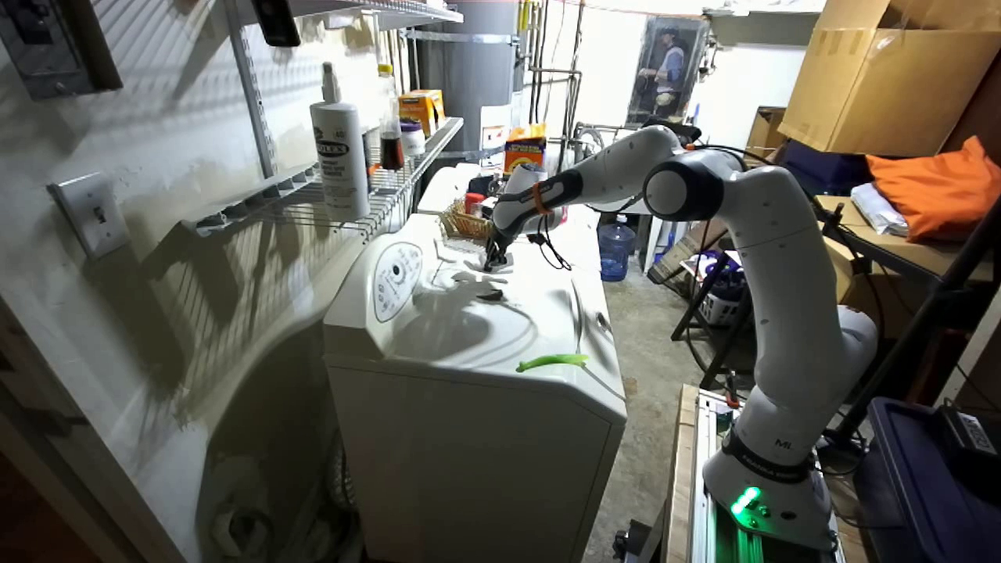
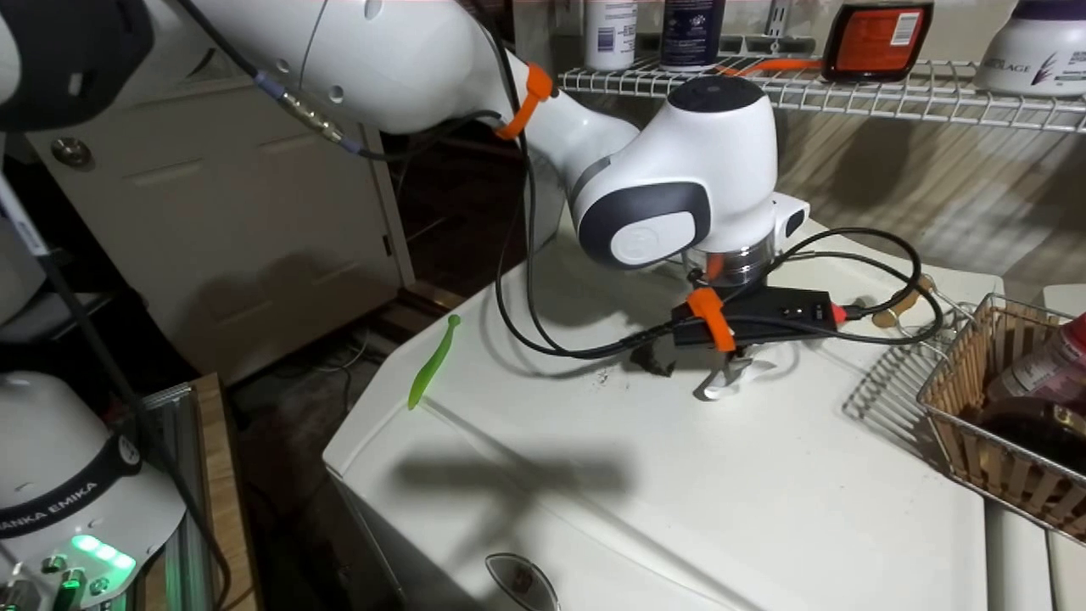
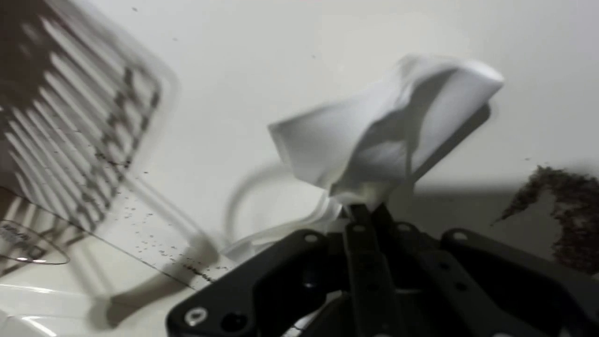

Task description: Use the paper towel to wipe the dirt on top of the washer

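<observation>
The white washer [image 1: 469, 453] shows in both exterior views; its top [image 2: 764, 509] carries a dark pile of dirt [image 2: 653, 358]. The dirt [image 3: 573, 210] also shows at the right edge of the wrist view, with fine specks elsewhere on the lid. My gripper [image 3: 369, 213] is shut on a crumpled white paper towel [image 3: 327, 135], which spreads out beyond the fingertips. In an exterior view the gripper [image 2: 736, 361] points down just above the lid, with the towel [image 2: 721, 389] at or very near the surface, beside the dirt. Whether the towel touches the lid is unclear.
A wire basket [image 2: 976, 399] with bottles and a wooden handle [image 2: 904, 304] stands near the gripper. A green strip-like object [image 2: 433, 365] lies near the washer's edge. A wire shelf [image 2: 848, 98] with bottles runs along the wall above. Cables [image 2: 543, 344] hang by the wrist.
</observation>
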Controlling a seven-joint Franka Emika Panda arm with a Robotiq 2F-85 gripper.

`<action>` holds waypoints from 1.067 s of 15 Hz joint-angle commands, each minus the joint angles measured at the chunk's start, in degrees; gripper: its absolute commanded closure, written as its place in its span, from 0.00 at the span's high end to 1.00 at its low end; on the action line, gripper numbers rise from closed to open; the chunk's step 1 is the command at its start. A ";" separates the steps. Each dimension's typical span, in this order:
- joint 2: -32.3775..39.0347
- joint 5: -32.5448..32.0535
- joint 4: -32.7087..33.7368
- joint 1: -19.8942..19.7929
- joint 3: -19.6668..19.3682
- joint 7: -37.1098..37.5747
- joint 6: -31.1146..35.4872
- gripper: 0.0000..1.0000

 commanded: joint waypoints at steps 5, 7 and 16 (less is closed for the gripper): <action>0.62 0.00 1.06 -2.42 -4.54 6.37 6.88 0.01; 1.37 0.10 1.96 -3.49 -5.19 8.12 5.89 0.01; 5.17 -2.34 6.36 -4.92 -7.78 13.83 7.33 0.44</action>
